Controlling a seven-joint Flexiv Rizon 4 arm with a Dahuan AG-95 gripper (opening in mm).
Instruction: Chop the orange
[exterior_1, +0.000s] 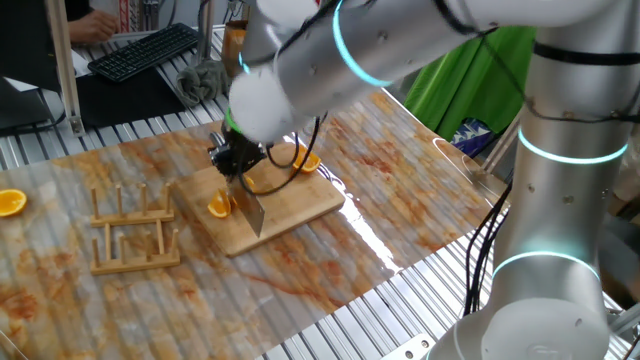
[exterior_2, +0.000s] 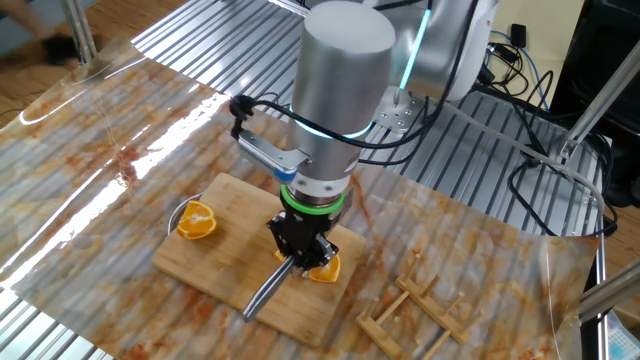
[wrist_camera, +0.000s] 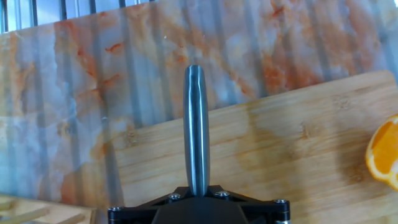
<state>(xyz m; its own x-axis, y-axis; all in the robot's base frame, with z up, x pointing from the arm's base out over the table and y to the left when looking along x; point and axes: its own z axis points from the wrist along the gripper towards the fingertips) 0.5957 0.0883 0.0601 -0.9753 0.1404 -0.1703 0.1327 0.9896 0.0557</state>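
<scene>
Because the orange (exterior_1: 219, 206) lies on the wooden board (exterior_1: 300, 212) just beside the blade, it sits where a downward cut can reach it. Pinching the knife (exterior_1: 249, 211) by its handle, the gripper (exterior_1: 232, 160) points down with its jaws pressed together on it. More orange pieces (exterior_2: 196, 221) rest at the board's far edge, and a wooden rack (exterior_1: 133, 232) stands apart.
</scene>
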